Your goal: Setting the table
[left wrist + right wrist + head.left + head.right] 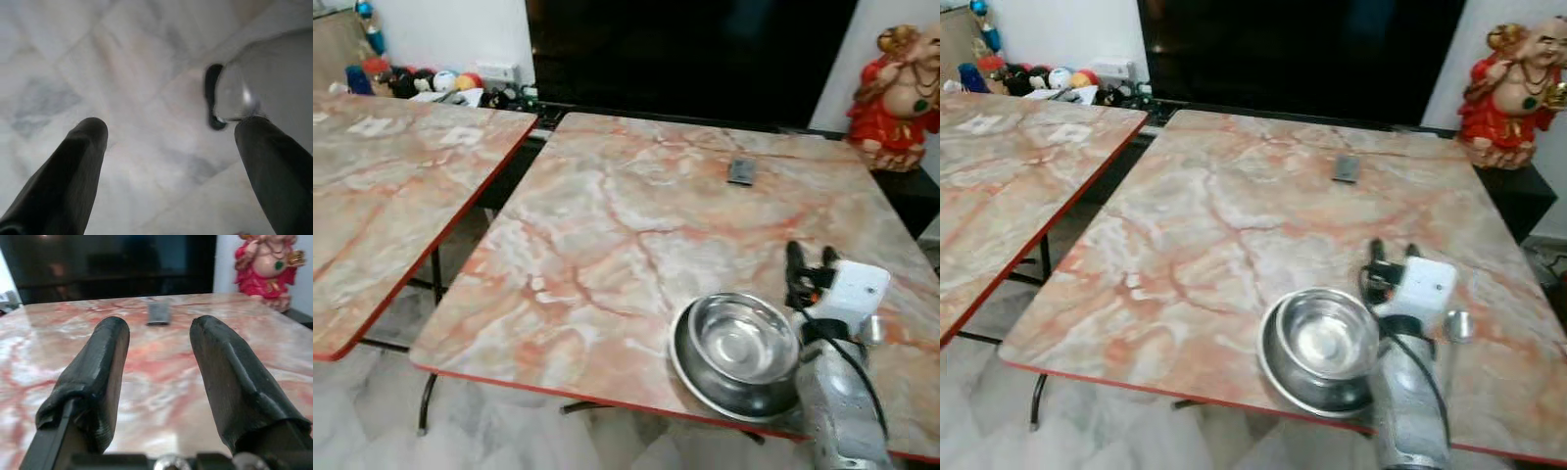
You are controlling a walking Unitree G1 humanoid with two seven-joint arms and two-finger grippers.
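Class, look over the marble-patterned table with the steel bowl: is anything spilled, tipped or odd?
Nothing spilled or tipped. The steel bowl sits upright near the table front edge; the right gripper hovers beside it, jaws open and empty.

Steel bowl (741,340) upright in steel plate (690,367), table (607,225) near edge
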